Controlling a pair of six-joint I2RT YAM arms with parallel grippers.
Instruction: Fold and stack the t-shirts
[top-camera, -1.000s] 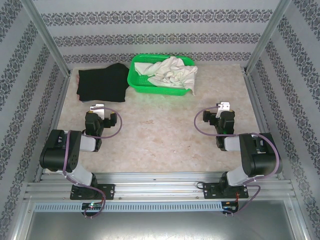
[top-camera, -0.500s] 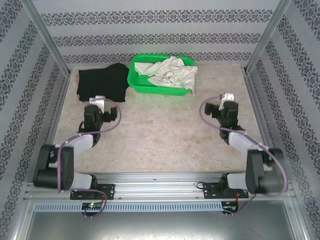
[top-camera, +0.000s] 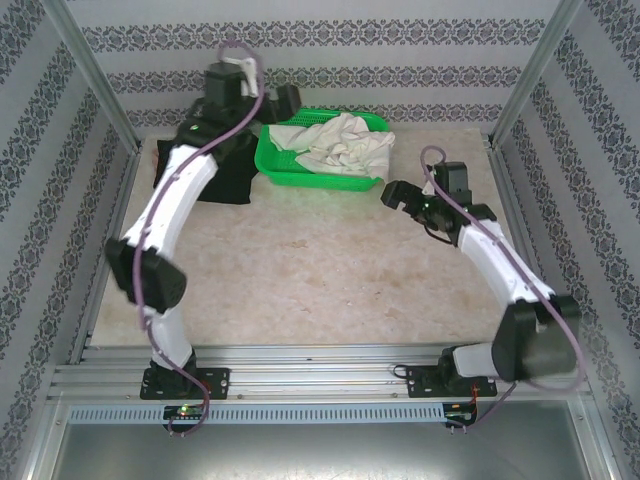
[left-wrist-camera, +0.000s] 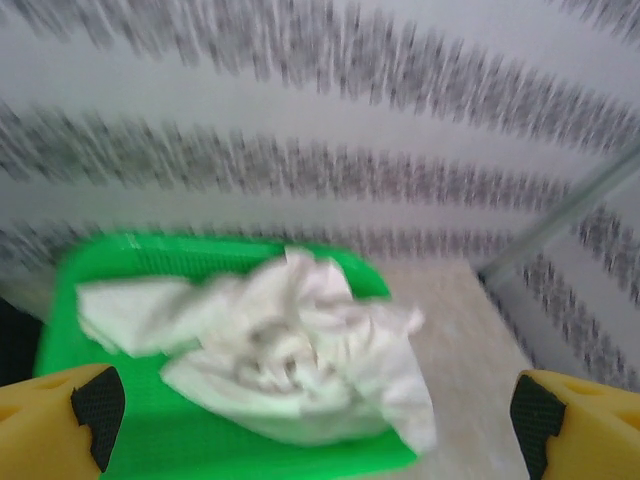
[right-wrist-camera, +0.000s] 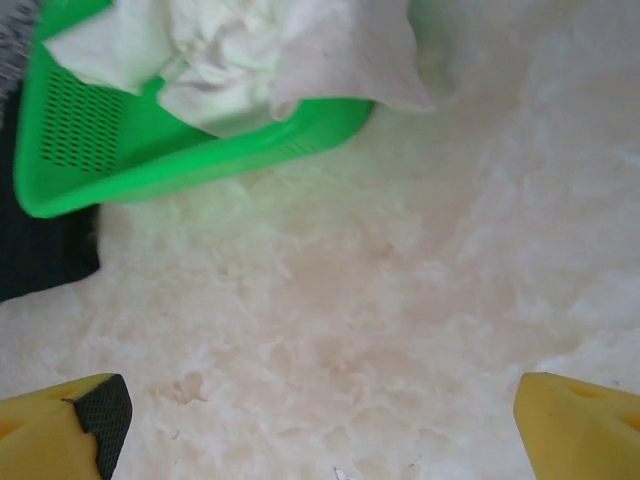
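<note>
The cream-white t-shirt (top-camera: 345, 143) lies crumpled in the green basket (top-camera: 300, 178) at the far edge of the bench (top-camera: 320, 270), one fold spilling over the right rim. The black t-shirt (top-camera: 235, 178) lies flat on the bench just left of the basket, partly behind the left arm. The left claw (left-wrist-camera: 315, 405) hangs wide and empty above the basket's left end; the right claw (right-wrist-camera: 325, 415), wide and empty, hovers over bare bench near the basket's right corner

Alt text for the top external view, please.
A crumpled cream-white t-shirt fills a green basket, a black t-shirt beside it. The open left gripper hovers by the basket's left end, the open right gripper near its right corner.
</note>
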